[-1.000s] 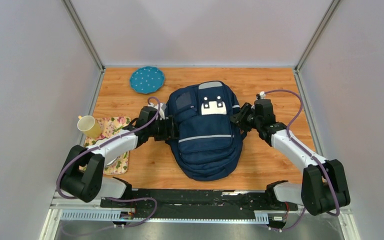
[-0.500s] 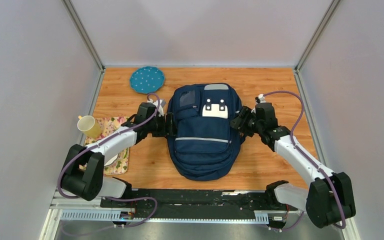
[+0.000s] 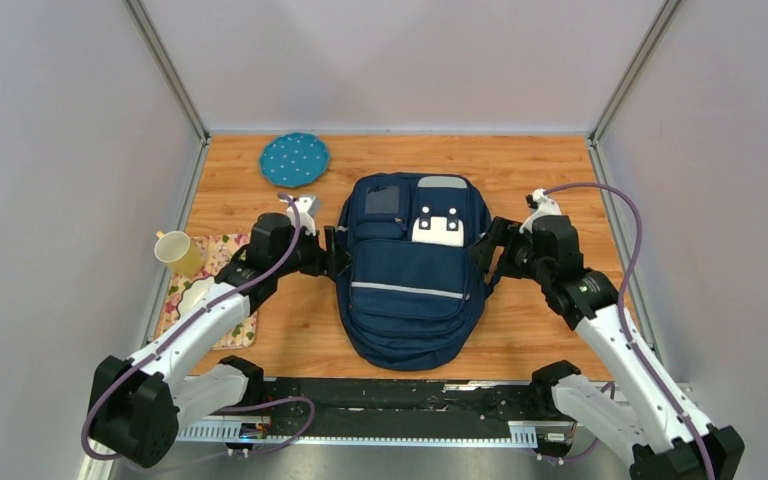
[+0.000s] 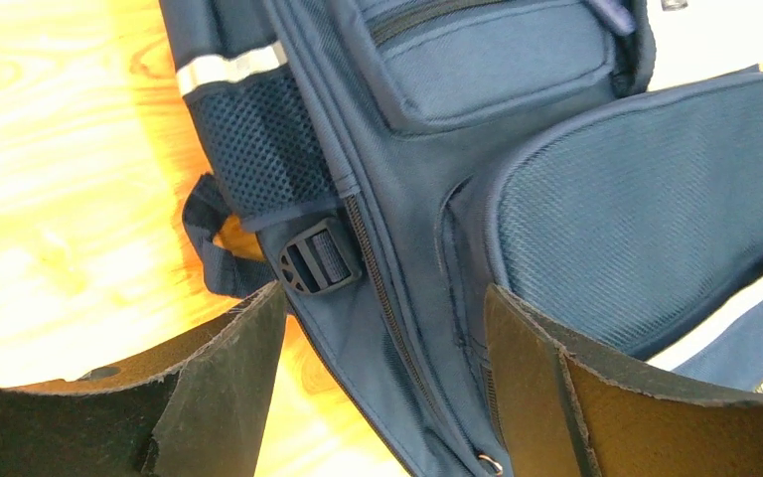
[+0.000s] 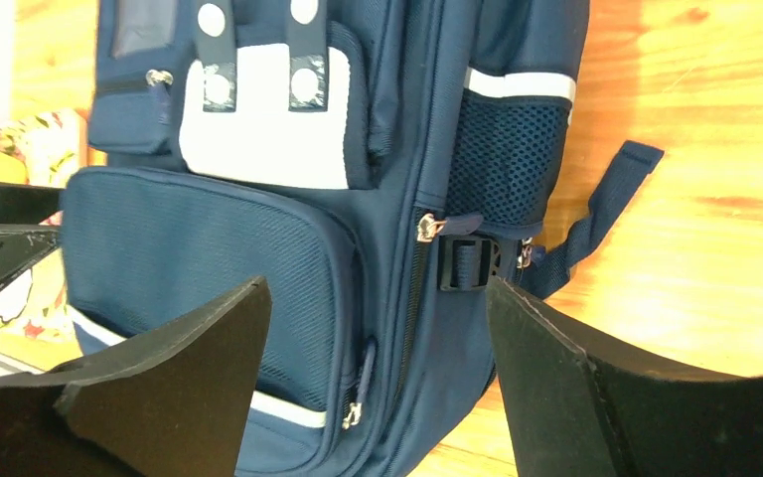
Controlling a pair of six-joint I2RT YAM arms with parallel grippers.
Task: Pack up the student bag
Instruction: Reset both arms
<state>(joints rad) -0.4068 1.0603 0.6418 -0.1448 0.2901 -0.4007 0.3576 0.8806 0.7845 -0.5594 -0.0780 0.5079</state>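
The navy student bag (image 3: 407,285) lies front-up in the middle of the table, with its white patch (image 3: 438,229) and light-grey stripe facing up and all zips shut. My left gripper (image 3: 332,252) is at the bag's left side. In the left wrist view it (image 4: 385,298) is open, with the bag's side seam (image 4: 397,238) and a black buckle (image 4: 318,260) between its fingers. My right gripper (image 3: 488,256) is at the bag's right side. In the right wrist view it (image 5: 378,288) is open around the side zip (image 5: 419,288) of the bag (image 5: 209,258).
A teal dotted round plate (image 3: 294,159) lies at the back left. A yellow mug (image 3: 178,252) stands by the left wall, beside a floral mat (image 3: 230,262) with a white item on it. Metal wall rails border the table.
The bag has slid a little toward the near edge and turned squarer. Both arms' elbows have swung toward the near edge while the grippers stayed at the bag's sides.
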